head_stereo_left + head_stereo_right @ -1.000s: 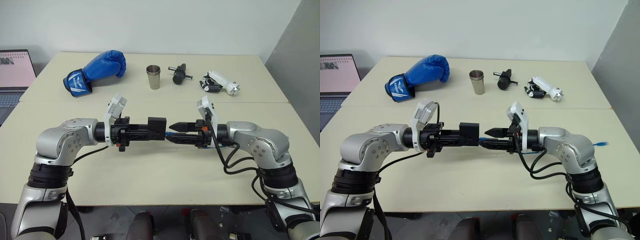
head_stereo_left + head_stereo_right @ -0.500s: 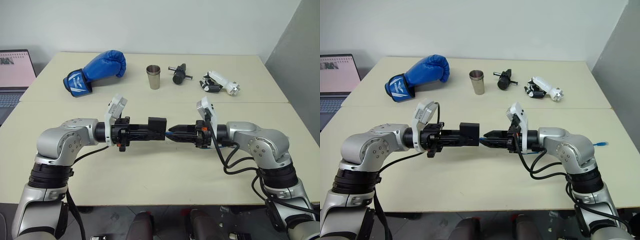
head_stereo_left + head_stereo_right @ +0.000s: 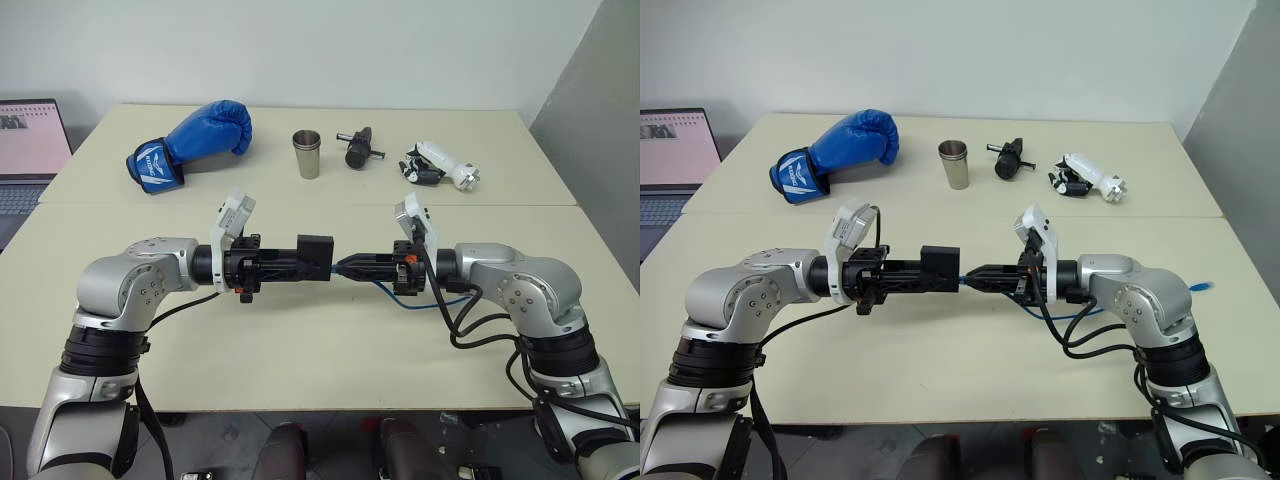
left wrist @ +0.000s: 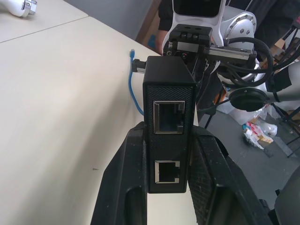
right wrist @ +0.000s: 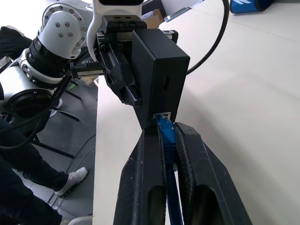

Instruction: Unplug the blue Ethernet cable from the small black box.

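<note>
Above the table's near half my left gripper is shut on the small black box, holding it by its sides with its two open ports facing the left wrist camera. The blue Ethernet cable is plugged into the box's right face. My right gripper points at the box from the right and is shut on the cable just behind the plug. Both fingers press against the cord. The rest of the cable sags in a loop under my right wrist, and its free end lies near the table's right edge.
Along the far side of the table lie a blue boxing glove, a metal cup, a black cylindrical tool and a white and black gadget. An open laptop stands at the far left.
My right gripper's fingers have closed onto the blue cable beside the box. A loop of the cable now hangs below the right wrist. Both arms kept their places.
</note>
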Controlling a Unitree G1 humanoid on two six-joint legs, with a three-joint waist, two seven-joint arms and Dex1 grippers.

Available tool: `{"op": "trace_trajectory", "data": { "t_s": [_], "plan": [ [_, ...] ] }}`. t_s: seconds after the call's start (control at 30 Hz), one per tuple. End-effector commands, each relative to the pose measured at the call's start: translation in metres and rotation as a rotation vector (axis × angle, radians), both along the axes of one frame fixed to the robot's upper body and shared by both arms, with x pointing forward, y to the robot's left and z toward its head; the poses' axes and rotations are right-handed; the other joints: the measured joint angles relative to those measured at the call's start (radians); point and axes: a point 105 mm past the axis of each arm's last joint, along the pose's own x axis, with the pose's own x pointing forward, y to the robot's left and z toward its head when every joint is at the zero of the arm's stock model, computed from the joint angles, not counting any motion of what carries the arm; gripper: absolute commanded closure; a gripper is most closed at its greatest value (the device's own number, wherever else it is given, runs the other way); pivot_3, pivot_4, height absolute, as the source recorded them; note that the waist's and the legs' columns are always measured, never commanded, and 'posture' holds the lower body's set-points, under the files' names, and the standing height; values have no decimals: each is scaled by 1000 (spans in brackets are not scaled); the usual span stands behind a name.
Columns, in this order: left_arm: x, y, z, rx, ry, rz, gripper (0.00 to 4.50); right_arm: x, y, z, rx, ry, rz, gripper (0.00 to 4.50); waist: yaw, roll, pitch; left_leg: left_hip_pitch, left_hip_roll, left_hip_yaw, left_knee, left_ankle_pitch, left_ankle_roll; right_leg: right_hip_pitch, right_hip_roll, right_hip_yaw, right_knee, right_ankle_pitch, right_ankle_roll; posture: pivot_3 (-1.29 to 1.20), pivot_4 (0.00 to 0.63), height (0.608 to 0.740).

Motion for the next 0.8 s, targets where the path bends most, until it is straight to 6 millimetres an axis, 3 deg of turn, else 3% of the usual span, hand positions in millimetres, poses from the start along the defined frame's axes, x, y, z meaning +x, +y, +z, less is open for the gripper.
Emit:
{"op": "trace_trajectory", "data": {
  "t_s": [0.03, 0.13, 0.17, 0.2, 0.3, 0.8],
  "plan": [
    [-1, -3, 12, -10, -56, -25, 3719, -4, 2, 14, 28, -45, 26, 4456, 0, 0, 0, 0, 0, 0, 0, 0, 0, 0, 0, 0, 0, 0, 0, 0, 150, 740],
    [-1, -4, 12, -11, -56, -27, 3719, -2, 1, 17, 49, -45, 18, 4456, 0, 0, 0, 0, 0, 0, 0, 0, 0, 0, 0, 0, 0, 0, 0, 0, 150, 740],
    [-1, -4, 12, -11, -56, -27, 3719, -1, 1, 18, 56, -46, 13, 3756, 0, 0, 0, 0, 0, 0, 0, 0, 0, 0, 0, 0, 0, 0, 0, 0, 150, 740],
    [0, -4, 12, -11, -56, -27, 3719, -1, 1, 19, 64, -41, 10, 3745, 0, 0, 0, 0, 0, 0, 0, 0, 0, 0, 0, 0, 0, 0, 0, 0, 150, 740],
    [-1, -4, 11, -10, -55, -30, 3719, -3, 2, 21, 90, 7, 19, 3024, 0, 0, 0, 0, 0, 0, 0, 0, 0, 0, 0, 0, 0, 0, 0, 0, 150, 740],
    [0, -5, 11, -10, -62, -37, 3719, 1, 1, 10, 61, 52, -19, 3020, 0, 0, 0, 0, 0, 0, 0, 0, 0, 0, 0, 0, 0, 0, 0, 0, 150, 740]
  ]
}}
